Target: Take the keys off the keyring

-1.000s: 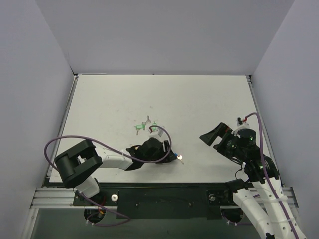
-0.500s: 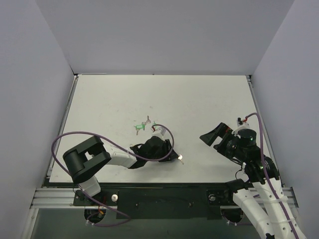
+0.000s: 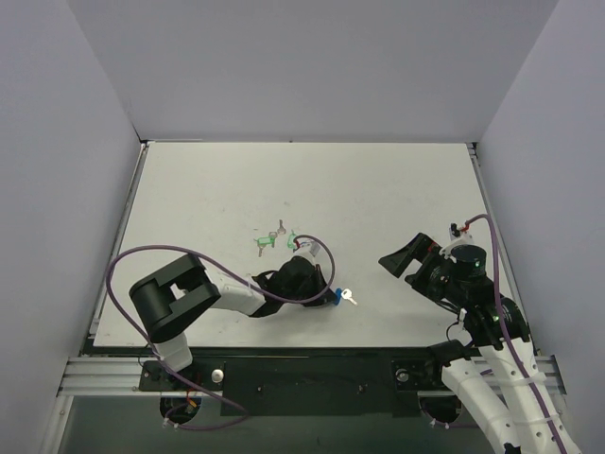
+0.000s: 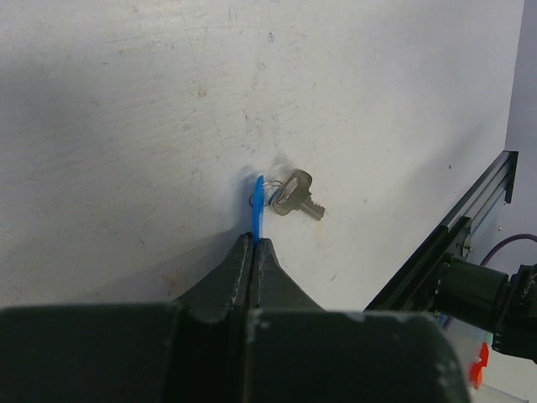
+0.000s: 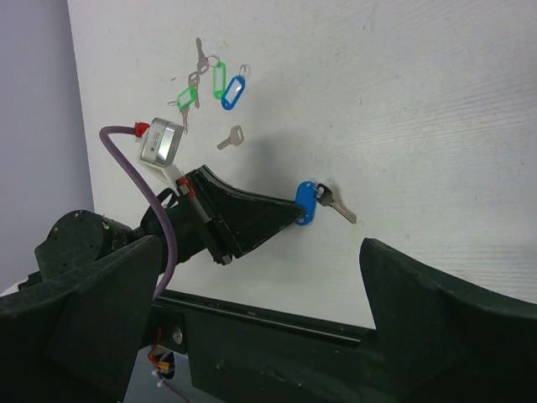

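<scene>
Left fingers (image 4: 237,273) pinch the blue tag (image 4: 257,201) on edge at the tabletop (image 4: 126,126), likely anchoring the keyring (image 4: 273,194) so the key (image 4: 295,196) just beside the tag lies free for the right fingers (image 5: 428,294), spread wide and well away from the tag.

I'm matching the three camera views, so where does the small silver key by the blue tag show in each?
Top external: small flat silver metal key lower centre.
Left wrist: key at centre, beyond the left claw.
Right wrist: key right of centre.
Shared landmark: blue oval plastic tag beside it, pinched in that claw.
</scene>
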Robot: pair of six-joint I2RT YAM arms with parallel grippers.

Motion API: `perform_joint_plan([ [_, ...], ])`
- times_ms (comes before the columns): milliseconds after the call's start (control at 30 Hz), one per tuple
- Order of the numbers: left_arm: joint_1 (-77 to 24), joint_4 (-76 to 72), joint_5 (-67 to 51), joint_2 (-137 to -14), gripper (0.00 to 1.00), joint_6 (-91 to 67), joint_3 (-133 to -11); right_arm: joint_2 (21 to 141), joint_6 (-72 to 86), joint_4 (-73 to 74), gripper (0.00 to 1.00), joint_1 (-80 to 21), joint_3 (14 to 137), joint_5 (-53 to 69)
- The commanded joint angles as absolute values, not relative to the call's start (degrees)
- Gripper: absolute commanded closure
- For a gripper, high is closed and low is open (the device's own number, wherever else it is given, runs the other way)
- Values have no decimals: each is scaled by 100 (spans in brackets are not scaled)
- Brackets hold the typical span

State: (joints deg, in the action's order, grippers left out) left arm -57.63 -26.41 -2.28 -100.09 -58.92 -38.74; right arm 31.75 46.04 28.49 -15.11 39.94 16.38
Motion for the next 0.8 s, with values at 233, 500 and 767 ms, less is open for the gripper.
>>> perform_joint_plan([
  [233,-5722,-1426,-422,-9045,100,-5660,-4219,3032,4553,2462,1,-1556,4061,2170],
  [500,-5722,-80,-369,-7762,100,-5608,-4464,2874,5193,1100,10,-1582,3824,2742],
  [767,-5713,1124,-141,-6357,100,-5976,-4904,3076,5861,-763,15,-1854,3735,3138],
])
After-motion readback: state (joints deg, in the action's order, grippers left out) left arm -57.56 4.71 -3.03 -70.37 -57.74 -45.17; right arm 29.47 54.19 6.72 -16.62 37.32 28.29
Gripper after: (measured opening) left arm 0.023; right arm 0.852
